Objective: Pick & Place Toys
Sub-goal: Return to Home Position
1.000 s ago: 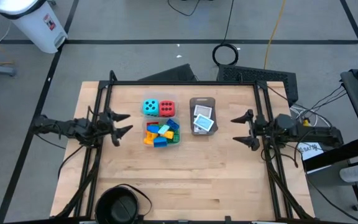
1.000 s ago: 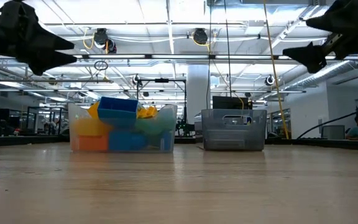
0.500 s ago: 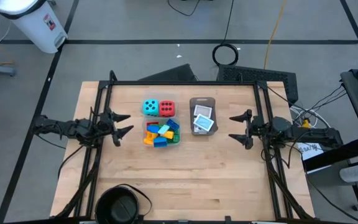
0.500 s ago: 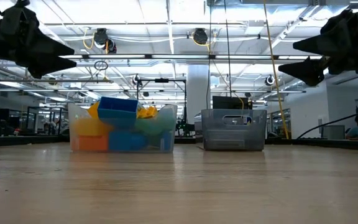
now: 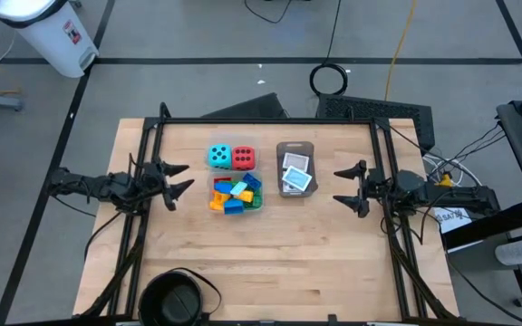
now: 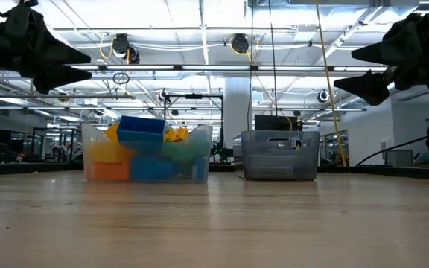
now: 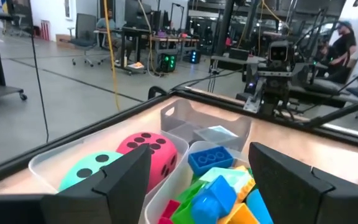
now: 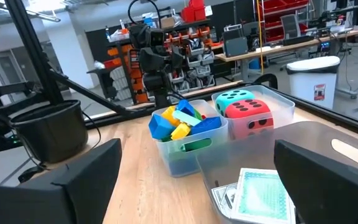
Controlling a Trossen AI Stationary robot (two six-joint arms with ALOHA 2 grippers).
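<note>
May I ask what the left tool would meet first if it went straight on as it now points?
Probably the right tool, which faces it at similar height. The left tool looks high enough to pass over the brick tub, though depth is unclear.

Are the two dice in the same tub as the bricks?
No, the red die and teal die sit in a separate tub beside the bricks.

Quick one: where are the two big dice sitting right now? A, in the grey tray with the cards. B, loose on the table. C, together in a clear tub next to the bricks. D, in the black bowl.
C: the teal die and red die sit side by side in a clear tub beside the bricks, while the grey tray holds only cards.
</note>
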